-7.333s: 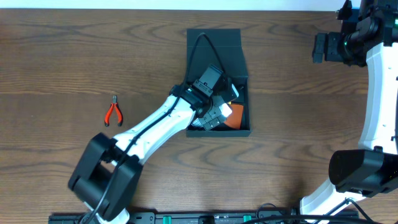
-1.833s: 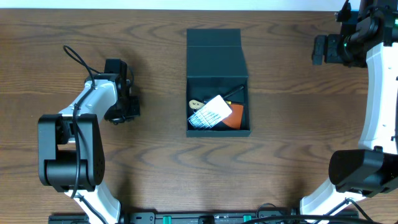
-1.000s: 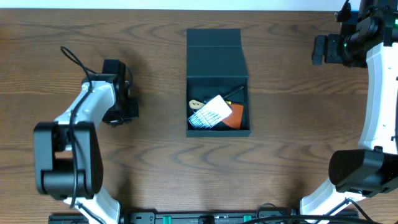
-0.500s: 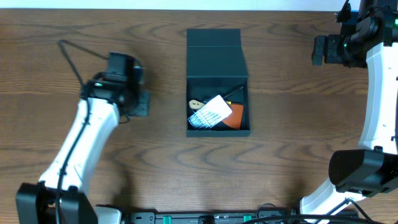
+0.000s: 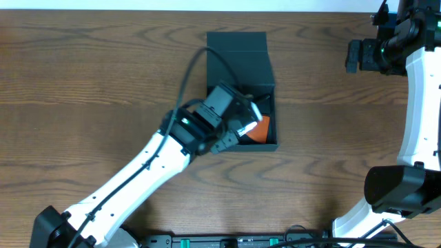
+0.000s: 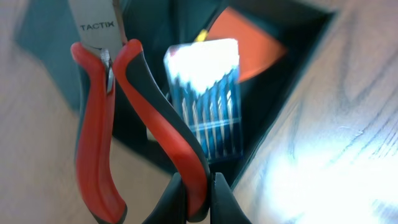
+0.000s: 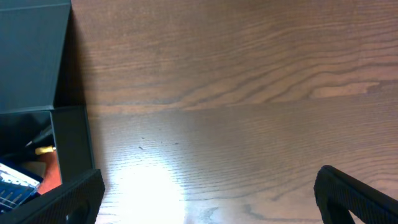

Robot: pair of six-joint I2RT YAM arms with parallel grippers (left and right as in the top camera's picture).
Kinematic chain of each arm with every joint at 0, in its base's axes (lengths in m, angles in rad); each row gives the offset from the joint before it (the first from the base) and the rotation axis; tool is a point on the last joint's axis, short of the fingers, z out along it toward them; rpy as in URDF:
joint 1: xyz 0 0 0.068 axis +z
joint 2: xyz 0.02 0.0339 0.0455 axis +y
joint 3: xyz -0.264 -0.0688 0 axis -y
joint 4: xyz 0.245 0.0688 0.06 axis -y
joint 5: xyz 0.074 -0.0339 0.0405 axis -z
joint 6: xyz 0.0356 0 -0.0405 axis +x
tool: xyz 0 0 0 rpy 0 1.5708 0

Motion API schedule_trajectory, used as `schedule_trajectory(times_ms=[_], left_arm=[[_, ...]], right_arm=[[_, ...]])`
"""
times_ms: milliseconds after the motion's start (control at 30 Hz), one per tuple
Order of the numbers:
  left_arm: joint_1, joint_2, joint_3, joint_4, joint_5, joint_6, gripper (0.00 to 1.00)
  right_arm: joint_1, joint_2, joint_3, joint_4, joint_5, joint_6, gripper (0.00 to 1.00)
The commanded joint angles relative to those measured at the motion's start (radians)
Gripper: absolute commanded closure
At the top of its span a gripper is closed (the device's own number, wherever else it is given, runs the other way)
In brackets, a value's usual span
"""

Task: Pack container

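Big change from half a second ago: the left arm was out over the left side of the desk [image 5: 83, 69], and now it's swung right and sits over the open box [image 5: 238, 62]. The left pincer [image 6: 196, 199] is pinching one red handle of the pliers [image 6: 93, 137], which hang over the blue bit case [image 6: 208, 99] inside. The box is mid-desk, same spot, lid flopped toward the far side. The right pincer [image 7: 208, 196] hasn't budged at far right, spread wide and empty.
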Motion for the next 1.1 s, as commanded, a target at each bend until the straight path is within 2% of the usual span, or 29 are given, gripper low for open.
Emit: schedule_trajectory(times_ms=[0, 200, 400, 567, 600, 667, 700, 767, 900, 1067], left_arm=[[-0.014, 0.035, 0.024, 0.042, -0.032, 0.184, 0.94], [-0.013, 0.150, 0.024, 0.132, -0.032, 0.301, 0.94], [-0.011, 0.282, 0.024, 0.172, -0.032, 0.302, 0.94], [-0.011, 0.312, 0.023, 0.167, -0.032, 0.287, 0.93], [-0.011, 0.312, 0.023, 0.167, -0.032, 0.286, 0.77], [-0.011, 0.311, 0.023, 0.161, -0.033, 0.262, 0.23], [-0.011, 0.311, 0.023, 0.153, -0.033, 0.250, 0.13], [-0.011, 0.310, 0.023, 0.136, -0.034, 0.223, 0.00], [-0.002, 0.287, 0.023, 0.127, -0.076, 0.116, 0.02], [0.063, 0.178, 0.024, 0.124, -0.089, -0.029, 0.02]], right_arm=[[0.000, -0.004, -0.005, -0.002, -0.001, -0.009, 0.01], [0.000, -0.004, -0.005, -0.001, -0.001, -0.010, 0.01], [0.000, -0.004, -0.005, -0.001, 0.000, -0.010, 0.01], [0.000, -0.004, -0.005, 0.001, 0.000, -0.010, 0.01], [0.000, -0.004, -0.005, 0.002, 0.000, -0.010, 0.01], [0.000, -0.004, -0.005, 0.005, 0.000, -0.010, 0.01], [0.000, -0.004, -0.005, 0.006, 0.000, -0.010, 0.02], [0.000, -0.004, -0.005, 0.007, 0.000, -0.010, 0.01], [0.000, -0.004, -0.005, 0.007, 0.000, -0.010, 0.01], [0.000, -0.004, -0.005, 0.042, -0.005, -0.049, 0.01]])
